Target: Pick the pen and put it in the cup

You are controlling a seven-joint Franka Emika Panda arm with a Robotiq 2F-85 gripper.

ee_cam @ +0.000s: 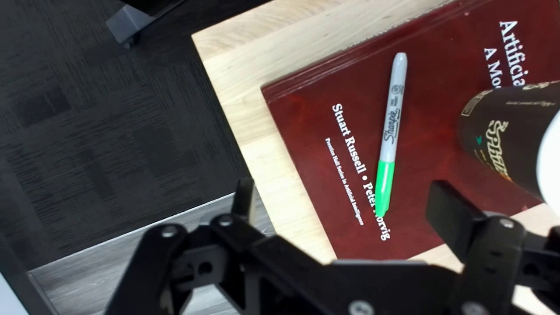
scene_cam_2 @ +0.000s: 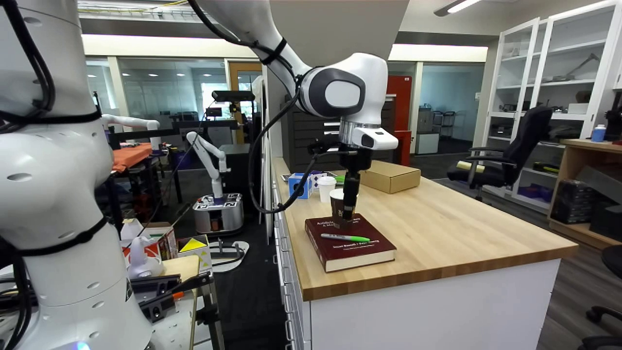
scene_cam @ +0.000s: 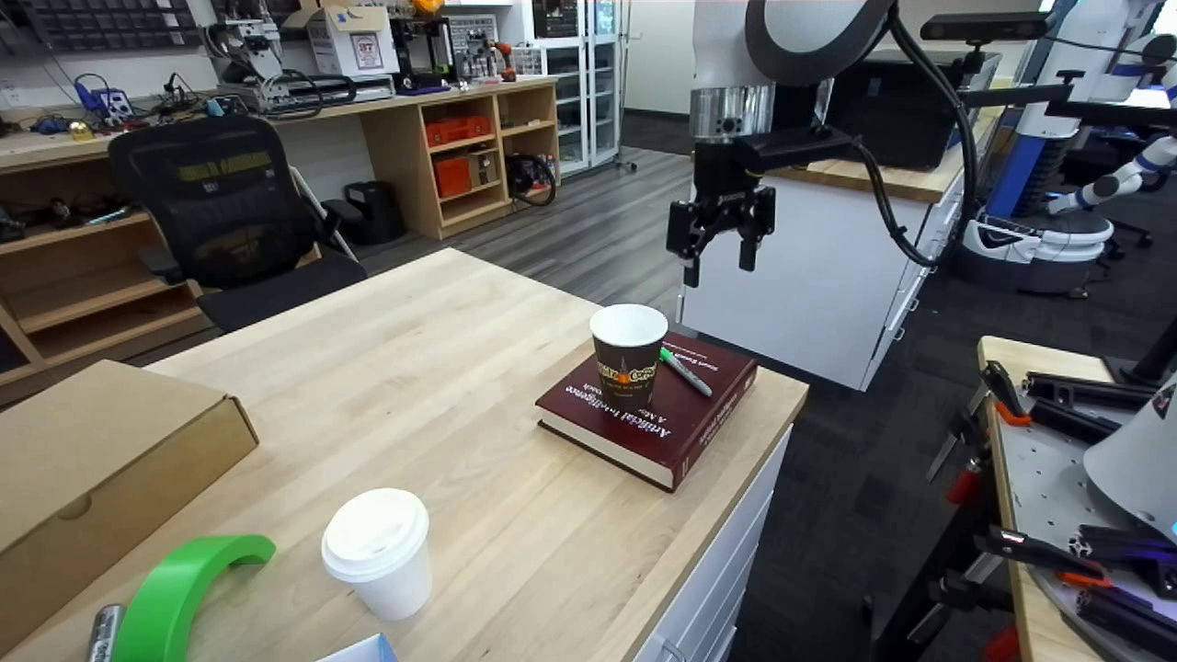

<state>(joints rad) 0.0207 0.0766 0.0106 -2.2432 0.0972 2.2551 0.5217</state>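
Observation:
The pen (ee_cam: 390, 135) is a slim grey marker with a green cap, lying flat on the dark red book (ee_cam: 306, 113). The pen also shows in both exterior views (scene_cam: 687, 372) (scene_cam_2: 344, 237). The cup (scene_cam: 629, 368) is dark brown with a white rim and stands upright on the book beside the pen. It also shows at the right of the wrist view (ee_cam: 503, 135), cut off by the frame edge. In an exterior view the gripper partly hides the cup (scene_cam_2: 336, 206). My gripper (ee_cam: 343, 192) is open and empty, above the book, fingers pointing down (scene_cam: 720, 265).
The book lies near a corner of the wooden table (scene_cam: 441, 368). A white lidded cup (scene_cam: 382, 552), a green curved piece (scene_cam: 175, 588) and a cardboard box (scene_cam: 110, 441) stand further along it. A blue box (scene_cam_2: 299, 185) is beside the lidded cup.

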